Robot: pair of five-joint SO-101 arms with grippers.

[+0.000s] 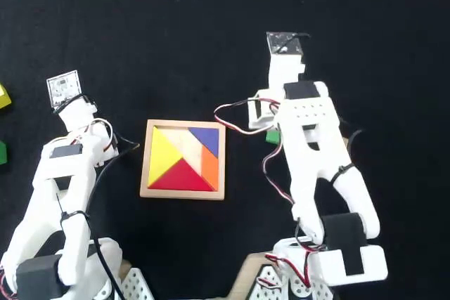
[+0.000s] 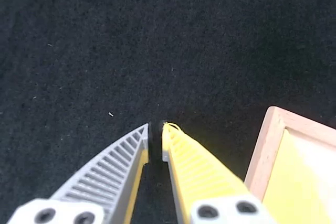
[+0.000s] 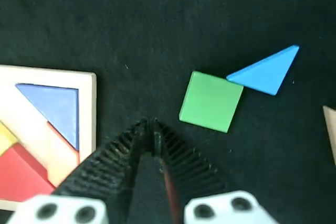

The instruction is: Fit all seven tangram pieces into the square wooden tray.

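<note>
Square wooden tray (image 1: 183, 194) lies flat on the black worktop (image 1: 140, 47) between the two arms, and four coloured tangram pieces sit inside it: a large yellow triangle (image 1: 165, 156) on the side toward the left arm (image 1: 63, 173), a large red triangle (image 1: 183, 175) along the near edge, a blue triangle (image 1: 205, 137) in the far corner toward the right arm (image 1: 309, 138), and an orange piece (image 1: 209, 165) just below that blue one. The pale patch in the middle of the far half could be bare wood or a wood-coloured piece; I cannot tell which. Two pieces lie outside the tray on the worktop beside the right arm: a green square (image 3: 211, 101) and a light-blue triangle (image 3: 265, 72), the triangle's corner touching the square's corner. The right tool (image 3: 149, 125), with black ribbed fingers, is pressed together with nothing in it, over bare cloth between the tray's rim and the green square. The left tool (image 2: 156, 129), one grey finger and one yellow, has its tips nearly closed and empty, just beside the tray's outer rim on the yellow triangle's side. At the worktop's far left edge sit a small yellow block (image 1: 3, 96) and a small green block (image 1: 2, 152), well apart from the tray.
</note>
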